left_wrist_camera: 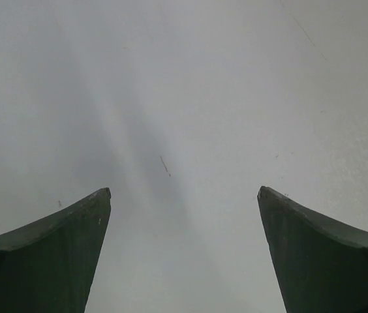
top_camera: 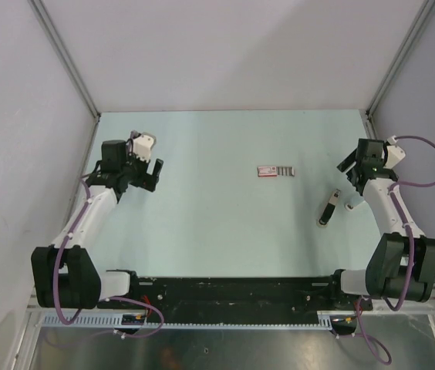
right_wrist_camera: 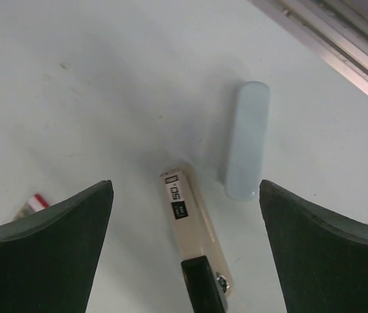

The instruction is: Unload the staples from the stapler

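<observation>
While both claws hang wide open with nothing in them, left claw [left_wrist_camera: 184,191] well left of the stapler [top_camera: 277,171] and right claw [right_wrist_camera: 185,184] off to its right, nothing is being handled. Stapler lies flat on the desk [top_camera: 202,223]: long beige and black stick with a silvery tip. Staples [right_wrist_camera: 246,140], a red and grey ribbed pack, lie left of the stapler, not touching it. Unloading doesn't look started yet; can't tell if any sit inside.
</observation>
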### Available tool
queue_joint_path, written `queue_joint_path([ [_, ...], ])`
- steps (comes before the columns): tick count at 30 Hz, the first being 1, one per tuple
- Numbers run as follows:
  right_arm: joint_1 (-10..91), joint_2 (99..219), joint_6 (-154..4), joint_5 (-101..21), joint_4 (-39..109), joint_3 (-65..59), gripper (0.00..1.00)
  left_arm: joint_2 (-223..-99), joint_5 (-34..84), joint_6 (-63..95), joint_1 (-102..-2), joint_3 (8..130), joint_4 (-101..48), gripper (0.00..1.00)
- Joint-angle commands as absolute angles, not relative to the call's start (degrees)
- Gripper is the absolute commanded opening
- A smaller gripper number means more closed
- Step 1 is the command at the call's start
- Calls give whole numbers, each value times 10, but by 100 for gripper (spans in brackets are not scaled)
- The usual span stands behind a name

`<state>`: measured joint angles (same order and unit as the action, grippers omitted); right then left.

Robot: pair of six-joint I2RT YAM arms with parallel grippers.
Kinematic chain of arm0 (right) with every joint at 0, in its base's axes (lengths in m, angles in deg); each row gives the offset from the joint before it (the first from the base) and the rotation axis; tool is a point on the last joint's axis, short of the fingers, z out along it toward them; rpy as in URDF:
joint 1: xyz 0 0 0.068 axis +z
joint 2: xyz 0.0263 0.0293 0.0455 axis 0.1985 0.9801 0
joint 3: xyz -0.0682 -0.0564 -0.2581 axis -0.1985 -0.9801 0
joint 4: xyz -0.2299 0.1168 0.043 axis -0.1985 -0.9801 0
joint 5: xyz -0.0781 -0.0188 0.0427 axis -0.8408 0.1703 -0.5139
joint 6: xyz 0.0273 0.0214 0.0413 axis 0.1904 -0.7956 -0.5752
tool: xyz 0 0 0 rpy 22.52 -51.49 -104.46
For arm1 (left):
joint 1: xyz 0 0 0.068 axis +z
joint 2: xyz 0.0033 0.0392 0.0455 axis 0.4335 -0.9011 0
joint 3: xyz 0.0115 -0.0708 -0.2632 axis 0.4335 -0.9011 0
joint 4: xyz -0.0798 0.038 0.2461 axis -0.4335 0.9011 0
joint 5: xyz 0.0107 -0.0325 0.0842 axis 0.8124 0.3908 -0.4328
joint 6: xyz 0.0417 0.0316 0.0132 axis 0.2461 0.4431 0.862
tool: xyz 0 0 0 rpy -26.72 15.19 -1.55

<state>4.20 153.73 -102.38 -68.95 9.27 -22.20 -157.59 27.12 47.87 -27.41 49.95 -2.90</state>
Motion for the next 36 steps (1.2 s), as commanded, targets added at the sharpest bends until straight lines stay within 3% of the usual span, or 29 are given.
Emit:
queue_joint_path([
  [1,37,1553,-1035,-760,64,-203,99,-1580,313,453,-270,533,-24,99],
  [5,26,1576,-1059,-784,20,-202,98,-1578,337,446,-270,534,-24,100],
  [26,13,1679,-1080,-758,58,-213,61,-1549,319,448,-269,507,-7,99],
  [36,23,1671,-1077,-755,71,-214,17,-1532,302,452,-269,496,10,99],
])
